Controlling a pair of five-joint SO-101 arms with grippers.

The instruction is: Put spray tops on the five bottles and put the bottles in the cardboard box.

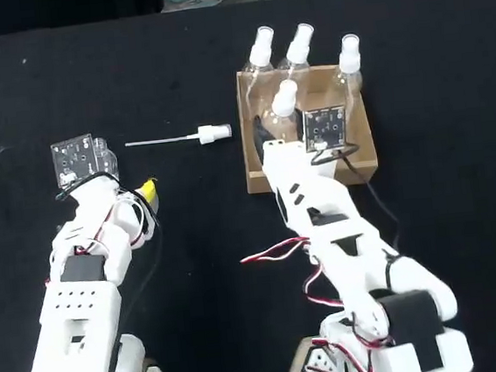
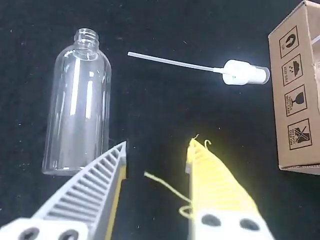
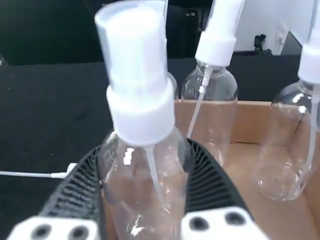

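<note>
In the high view, we see the right gripper [image 1: 282,132] reaching over the near wall of the cardboard box [image 1: 257,183]. It is closed around a capped bottle [image 1: 286,101] that stands upright in the front of the box. Three more capped bottles [image 1: 301,47] stand in a row along the far wall. The loose spray top [image 1: 211,134] lies on the black table [image 1: 192,244] near the box's left side, with its tube pointing toward the left arm [image 1: 87,245]. Dark cloth spreads wide on both sides, and clutter sits beyond the far edge.

In the left wrist view, we find the left gripper [image 2: 157,146] partly open with nothing between its fingers. A loose yellow thread trails from it. The bare bottle [image 2: 77,107] lies on its side just beside the grey fingertip, outside the gap, with its open neck pointing away. The loose spray top lies farther out, its head near the box corner but apart from it. Bare cloth separates it from the fingertips.

In the right wrist view, the black fingers press both sides of the capped bottle's body, and its white top rises above them. Two neighbouring bottles stand behind it by the brown far wall, with gaps between them. We cannot tell whether the held bottle's base rests on the box floor. A dark room and a pale wall lie beyond.
</note>
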